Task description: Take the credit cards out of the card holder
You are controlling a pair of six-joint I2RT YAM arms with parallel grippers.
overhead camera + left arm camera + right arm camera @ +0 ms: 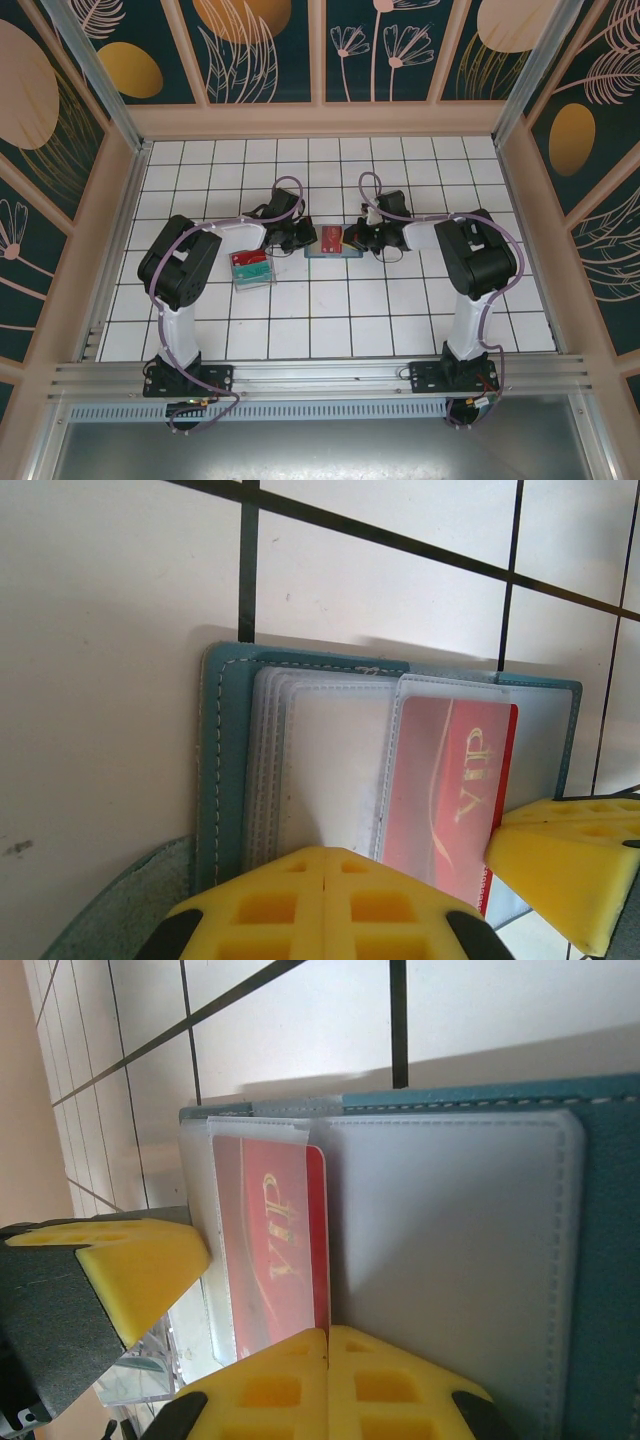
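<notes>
Card holder (226, 780): stitched teal rectangle, rounded corners

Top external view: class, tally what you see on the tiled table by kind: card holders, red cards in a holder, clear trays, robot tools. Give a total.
Card holder: 1
Red card: 1
Clear tray: 1
Tools: 2 (left tool, right tool)
Total: 5

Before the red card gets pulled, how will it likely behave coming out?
The red card looks flat and straight-edged, so probably stiff and light. It sits inside a clear sleeve, which may cling and drag. The card holder looks soft and thin, so it would likely slide or lift unless pinned.
</notes>
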